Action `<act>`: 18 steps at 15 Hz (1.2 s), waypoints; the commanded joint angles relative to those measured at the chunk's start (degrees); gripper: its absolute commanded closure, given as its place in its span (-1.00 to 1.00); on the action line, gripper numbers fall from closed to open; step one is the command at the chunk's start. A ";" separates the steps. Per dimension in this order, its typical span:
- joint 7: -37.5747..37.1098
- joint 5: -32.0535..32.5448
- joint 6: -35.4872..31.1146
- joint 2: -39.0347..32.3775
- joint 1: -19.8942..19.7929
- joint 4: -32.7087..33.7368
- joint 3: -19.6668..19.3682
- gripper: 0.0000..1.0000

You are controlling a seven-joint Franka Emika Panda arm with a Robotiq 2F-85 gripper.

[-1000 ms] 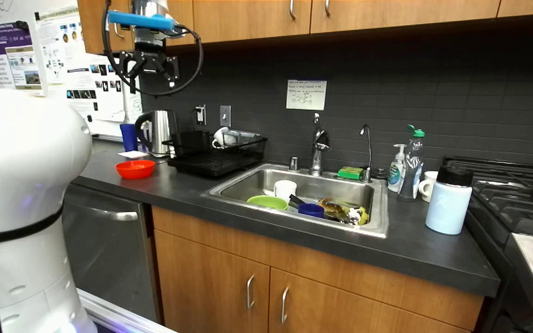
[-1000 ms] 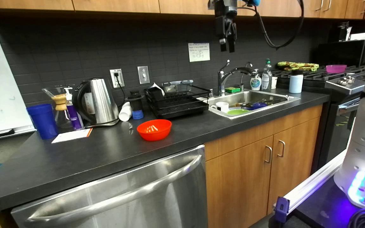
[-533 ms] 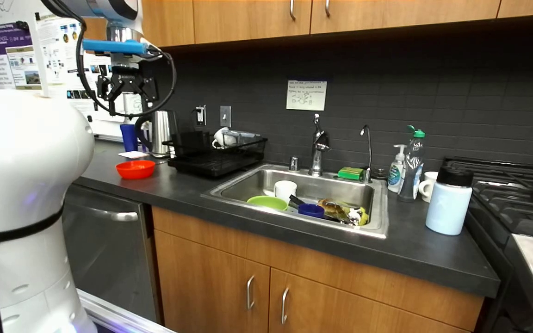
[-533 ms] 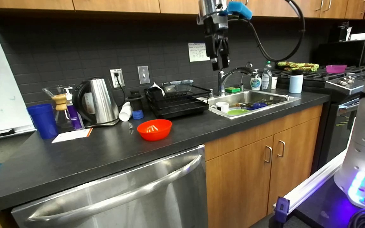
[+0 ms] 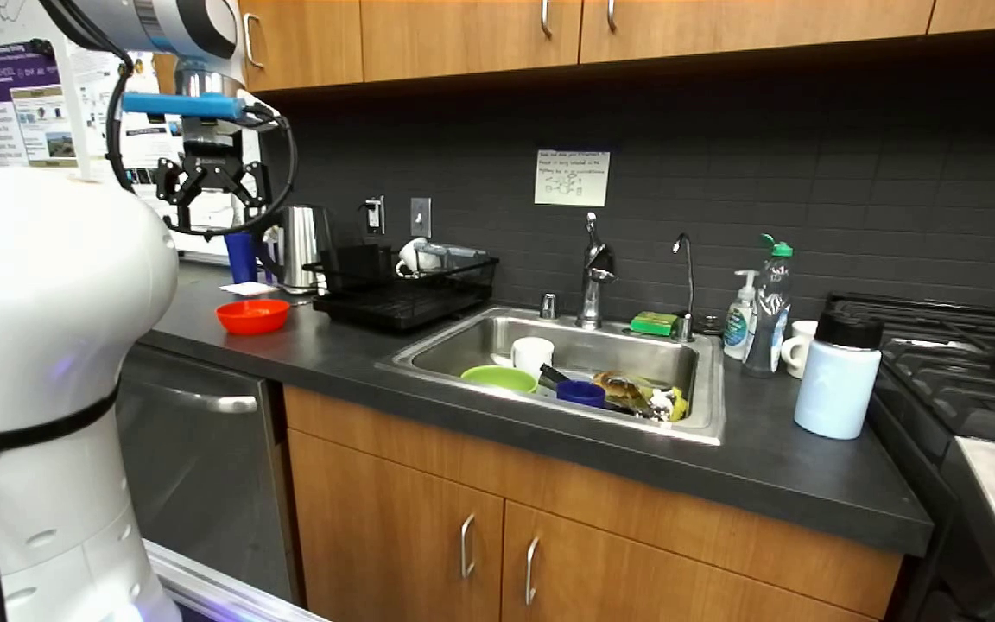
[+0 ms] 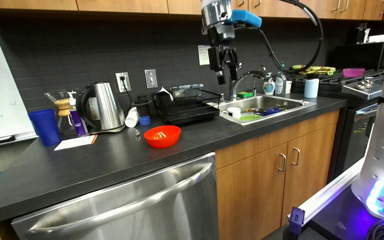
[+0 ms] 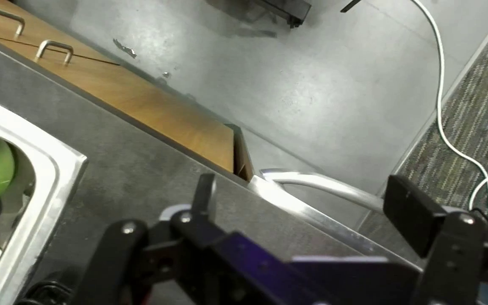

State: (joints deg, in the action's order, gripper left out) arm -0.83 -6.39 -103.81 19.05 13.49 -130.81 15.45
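Kettle [image 6: 108, 106] of brushed steel, black-handled, stands on the dark flat countertop [image 6: 112, 156] below a pale wall outlet [image 6: 119, 87], presumably to be near power. Red plastic bowl [image 6: 162, 142], round and shallow, rests mouth-up on the countertop, rim exposed; judged the loose thing nearest the black two-fingered gripper [image 6: 228, 78], though depth is hard to read. Black wire dish rack [image 6: 192, 117] sits just beside the stainless-steel sink [image 5: 709, 389], likely so washed pieces drain there. Gripper hangs well above the countertop, pointing down; in the wrist view its fingers [image 7: 411, 216] are spread wide with nothing between them. Sink holds a white mug [image 5: 533, 354], a lime-green bowl [image 5: 497, 377] and a dark-blue bowl [image 5: 581, 399], apparently used pieces. Green-and-yellow sponge [image 5: 655, 324] lies on its rear ledge; a clear plastic soap bottle [image 5: 770, 313] with green cap stands past the corner; both probably kept there for washing.

Surroundings, same order. Blue plastic tumbler [image 6: 45, 128], upright; white card [image 6: 73, 143] with orange edge, flat beside it; light-blue cylindrical flask [image 5: 837, 393] with black lid, near the steel-fronted stove [image 5: 990, 492]. Obstructions: rack's raised wire rim, between red bowl and sink; chrome faucet [image 5: 591, 298], rising behind the basin; black cable [image 6: 321, 40], looping wide beside the gripper, a possible snag.
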 commanded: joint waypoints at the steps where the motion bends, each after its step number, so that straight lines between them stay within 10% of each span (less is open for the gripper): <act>1: 0.83 -4.48 -1.83 -0.87 3.12 0.18 0.92 -1.00; 10: 2.98 -10.44 -9.63 -4.79 11.31 -1.89 7.83 -1.00; 18: 2.83 -16.26 -29.88 -7.01 15.59 0.60 10.79 -1.00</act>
State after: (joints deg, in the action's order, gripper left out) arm 0.66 -19.32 -128.61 12.38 27.91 -132.34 26.53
